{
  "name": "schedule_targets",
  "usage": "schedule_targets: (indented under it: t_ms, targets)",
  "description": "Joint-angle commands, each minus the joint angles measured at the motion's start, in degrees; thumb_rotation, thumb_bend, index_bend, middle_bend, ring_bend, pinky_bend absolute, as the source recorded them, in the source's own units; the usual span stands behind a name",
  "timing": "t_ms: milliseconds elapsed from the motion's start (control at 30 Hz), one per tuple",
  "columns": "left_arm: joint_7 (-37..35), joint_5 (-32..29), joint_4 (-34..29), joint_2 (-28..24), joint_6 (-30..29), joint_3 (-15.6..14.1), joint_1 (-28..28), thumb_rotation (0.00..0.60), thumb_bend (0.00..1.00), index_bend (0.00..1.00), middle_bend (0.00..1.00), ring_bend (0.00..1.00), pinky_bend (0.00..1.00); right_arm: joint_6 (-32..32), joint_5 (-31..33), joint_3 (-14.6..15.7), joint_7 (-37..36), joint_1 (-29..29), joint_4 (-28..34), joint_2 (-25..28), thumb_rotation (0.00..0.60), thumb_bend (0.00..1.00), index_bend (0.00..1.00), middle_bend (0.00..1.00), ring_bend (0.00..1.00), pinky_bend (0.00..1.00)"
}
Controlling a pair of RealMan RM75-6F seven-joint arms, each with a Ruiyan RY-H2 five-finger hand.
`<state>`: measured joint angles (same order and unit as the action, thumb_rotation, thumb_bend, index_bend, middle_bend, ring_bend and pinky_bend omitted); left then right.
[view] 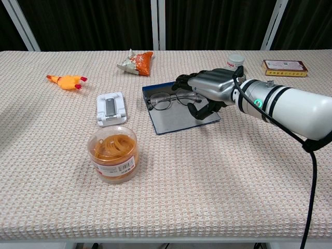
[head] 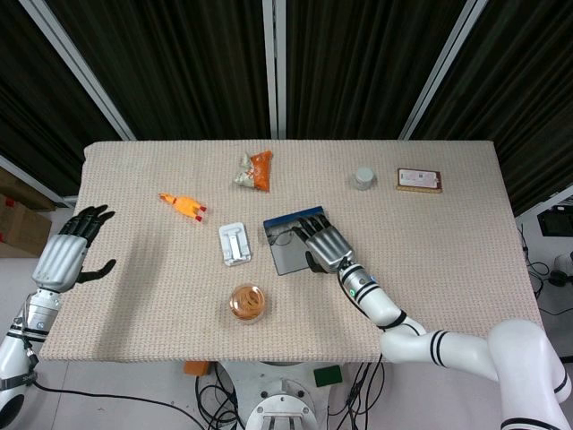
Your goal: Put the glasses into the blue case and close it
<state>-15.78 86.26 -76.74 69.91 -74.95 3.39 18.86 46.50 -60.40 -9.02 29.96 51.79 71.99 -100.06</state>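
The blue case (view: 174, 120) lies open and flat in the middle of the table, also seen in the head view (head: 288, 260). The thin-framed glasses (view: 166, 99) rest on its far left part, lenses toward the left (head: 285, 238). My right hand (view: 210, 87) hovers low over the case's right half with fingers stretched toward the glasses and the thumb hanging down; it holds nothing (head: 327, 245). Its fingertips are close to the glasses' right arm. My left hand (head: 64, 255) is raised beyond the table's left edge, fingers apart and empty.
A clear tub of orange rubber bands (view: 113, 154) stands near the front left. A white stand (view: 110, 108) lies left of the case. A rubber chicken (view: 66, 81), a snack bag (view: 137, 61), a small jar (view: 236, 60) and a flat box (view: 282, 66) sit farther back.
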Motion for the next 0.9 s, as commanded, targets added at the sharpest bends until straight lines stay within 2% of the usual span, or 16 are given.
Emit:
schedule_targets:
  t_ms: [33, 333, 400, 767, 900]
  targets:
    - [-0.1, -0.1, 0.1, 0.0, 0.1, 0.0, 0.0, 0.600, 0.24, 0.12, 0.07, 0.03, 0.16, 0.0, 0.1, -0.2, 0.2, 0.4, -0.5, -0.7, 0.429, 0.74, 0.13, 0.00, 0.00, 0.00]
    - [-0.9, 0.0, 0.8, 0.2, -0.1, 0.0, -0.1, 0.600, 0.24, 0.12, 0.07, 0.03, 0.16, 2.2, -0.1, -0.5, 1.0, 0.4, -3.5, -3.1, 0.427, 0.76, 0.33, 0.00, 0.00, 0.00]
    - [-1.1, -0.1, 1.1, 0.2, 0.0, 0.1, -0.1, 0.600, 0.24, 0.12, 0.07, 0.03, 0.15, 1.9, 0.1, -0.6, 1.2, 0.6, -4.0, -3.4, 0.427, 0.76, 0.35, 0.00, 0.00, 0.00]
    - [-1.9, -0.3, 2.0, 0.3, 0.2, 0.1, -0.1, 0.600, 0.24, 0.12, 0.07, 0.03, 0.16, -0.1, 2.2, -1.8, 3.2, 2.6, -7.8, -5.8, 0.427, 0.77, 0.35, 0.00, 0.00, 0.00]
    - [-2.3, -0.4, 2.3, 0.3, 0.3, 0.1, -0.1, 0.600, 0.24, 0.12, 0.07, 0.03, 0.15, -0.4, 3.2, -2.2, 3.9, 3.1, -8.9, -6.5, 0.427, 0.77, 0.30, 0.00, 0.00, 0.00]
